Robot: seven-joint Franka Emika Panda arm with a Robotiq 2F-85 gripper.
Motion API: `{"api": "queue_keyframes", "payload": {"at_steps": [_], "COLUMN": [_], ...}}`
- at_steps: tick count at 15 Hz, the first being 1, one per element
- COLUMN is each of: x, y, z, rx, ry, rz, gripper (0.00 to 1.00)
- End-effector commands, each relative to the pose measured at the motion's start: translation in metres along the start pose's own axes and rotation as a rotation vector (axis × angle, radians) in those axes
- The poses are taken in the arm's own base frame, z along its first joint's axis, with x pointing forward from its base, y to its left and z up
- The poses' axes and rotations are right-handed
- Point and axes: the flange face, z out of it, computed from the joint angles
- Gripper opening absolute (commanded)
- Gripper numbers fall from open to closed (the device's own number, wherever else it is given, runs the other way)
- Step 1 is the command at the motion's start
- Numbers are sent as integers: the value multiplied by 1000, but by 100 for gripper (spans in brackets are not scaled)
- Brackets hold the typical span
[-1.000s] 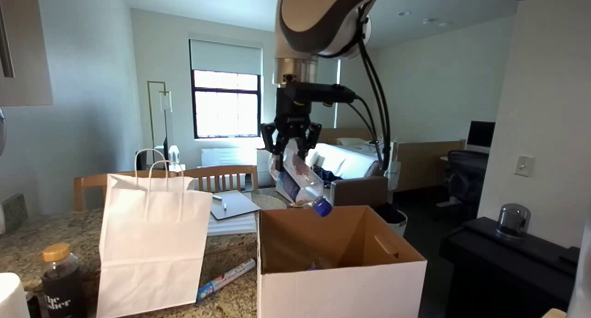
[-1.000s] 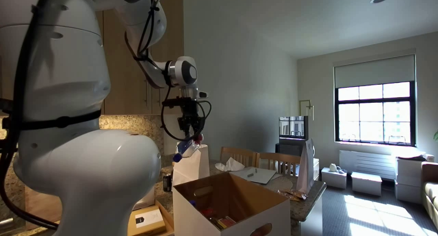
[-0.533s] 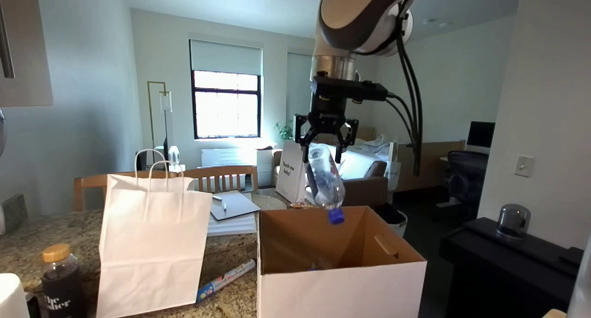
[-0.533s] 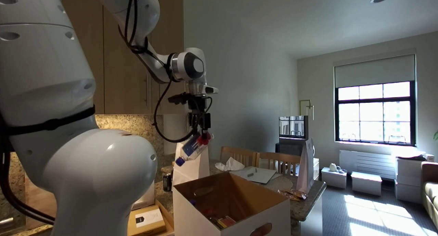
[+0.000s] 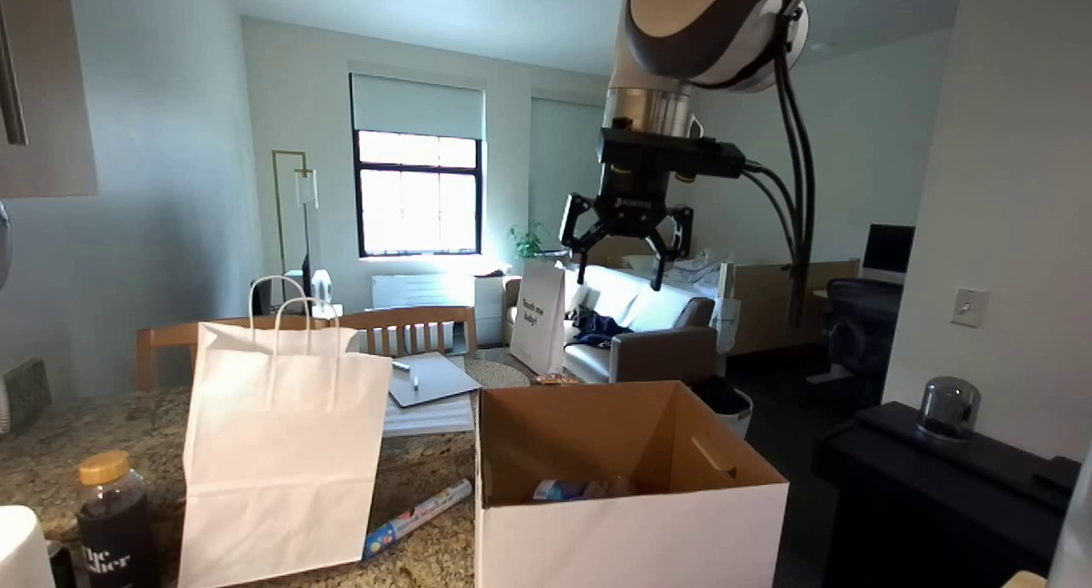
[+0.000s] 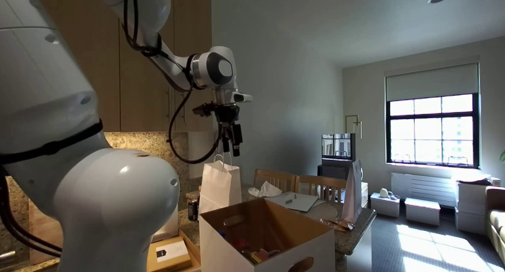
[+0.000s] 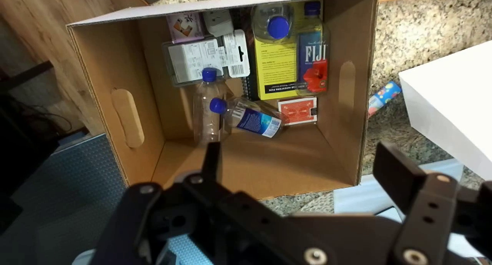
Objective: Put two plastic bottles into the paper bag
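Observation:
Over the cardboard box (image 5: 631, 541) my gripper (image 5: 619, 281) hangs with its fingers spread wide and nothing between them. Several clear plastic bottles are inside the box in the wrist view. A blue-labelled bottle (image 7: 253, 120) lies aslant, close against a clear blue-capped bottle (image 7: 207, 111). Near the box's far wall are a FIJI bottle (image 7: 312, 61) and a bottle seen cap-on (image 7: 271, 24). The white paper bag (image 5: 286, 460) stands upright beside the box, its thin handles raised; its inside is hidden. Part of the paper bag (image 7: 455, 99) shows at the wrist view's right.
Also in the box are a yellow book (image 7: 275, 65), blister packaging (image 7: 196, 59) and a red card pack (image 7: 298, 111). A colourful tube (image 5: 418, 517) lies between bag and box. An orange-capped bottle (image 5: 118, 520) and a printed white bag (image 5: 537, 315) stand on the counter.
The jaws have opened and the bottle they held has dropped into the box, where a blue label now shows. The arm has shifted rightward and slightly up in an exterior view.

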Motion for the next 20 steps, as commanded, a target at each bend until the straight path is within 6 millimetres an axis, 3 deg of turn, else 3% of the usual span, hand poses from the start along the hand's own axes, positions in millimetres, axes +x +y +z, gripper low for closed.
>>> {"api": "queue_keyframes", "payload": {"at_steps": [1, 6, 9, 17, 20], "x": [-15, -32, -36, -5, 2], "y": [4, 9, 13, 51, 62], "z": [0, 14, 20, -12, -11], "rx": [9, -55, -89, -196, -145], "ry": [3, -26, -81, -1, -7], "rz": [14, -98, -266, -575, -714], "gripper": [100, 100, 100, 100, 100]}}
